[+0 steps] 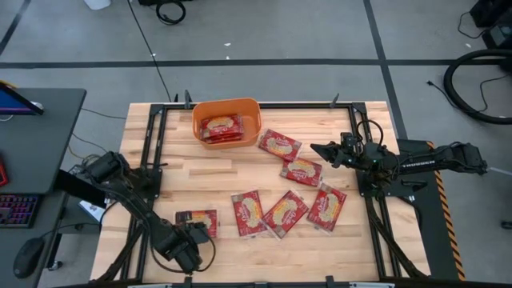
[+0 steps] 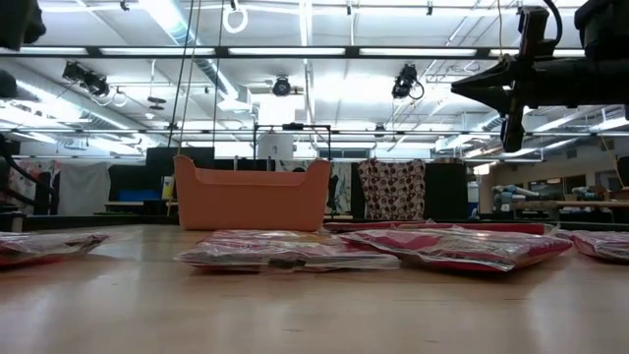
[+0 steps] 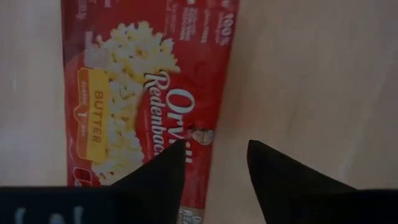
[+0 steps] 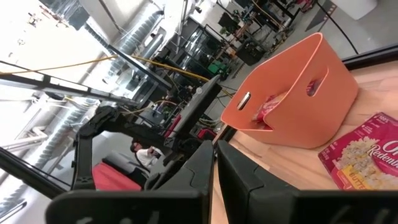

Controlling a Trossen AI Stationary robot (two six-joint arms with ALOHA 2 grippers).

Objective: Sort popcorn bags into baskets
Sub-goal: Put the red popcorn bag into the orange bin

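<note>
While overhead hides it, wrist shows left claw (image 3: 214, 163) spread astride popcorn bag (image 3: 146, 87) edge.

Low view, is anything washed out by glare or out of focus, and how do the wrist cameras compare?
Low view: ceiling lights blow out white, the near popcorn bags look soft, the basket reads clearly. Left wrist view: the bag's print is dim but readable, evenly lit. Right wrist view: tilted, with bright glare at the left.

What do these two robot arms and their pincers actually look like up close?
Both arms are dark, jointed and slim, with black cables trailing along them. The right arm carries small white lettering on its side. Each ends in two black, wedge-shaped fingers that taper to points, as on the right gripper.
</note>
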